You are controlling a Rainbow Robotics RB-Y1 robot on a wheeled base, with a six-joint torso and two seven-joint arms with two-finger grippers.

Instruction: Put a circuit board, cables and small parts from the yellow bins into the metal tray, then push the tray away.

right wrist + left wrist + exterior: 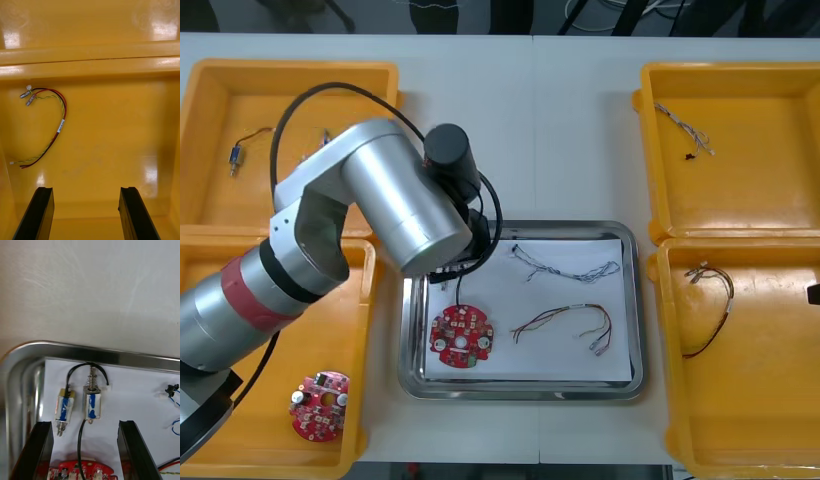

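- My left gripper (84, 423) hangs over a corner of the metal tray (93, 351). Its fingers are spread wide and grip nothing.
- Two small metal parts (93, 405) lie side by side on the tray's white lining, just ahead of the fingertips and within the gap's width. One is just beside a finger and the other is nearer the middle. The nearer one does not touch the finger.
- A black cable (80, 442) arcs over the parts, and one strand runs back between the fingers toward the wrist.
- A circuit board (83, 471) lies in the tray behind the fingertips, low between the two fingers.
- A blue and white cable (173, 405) lies in the tray outside the gap, off to the side of one finger.
- My right gripper (86, 189) hangs over a yellow bin (112, 150), its fingers wide apart and empty.
- A red and yellow cable (56, 129) lies on the bin floor ahead of the fingertips, off toward one finger and apart from both.
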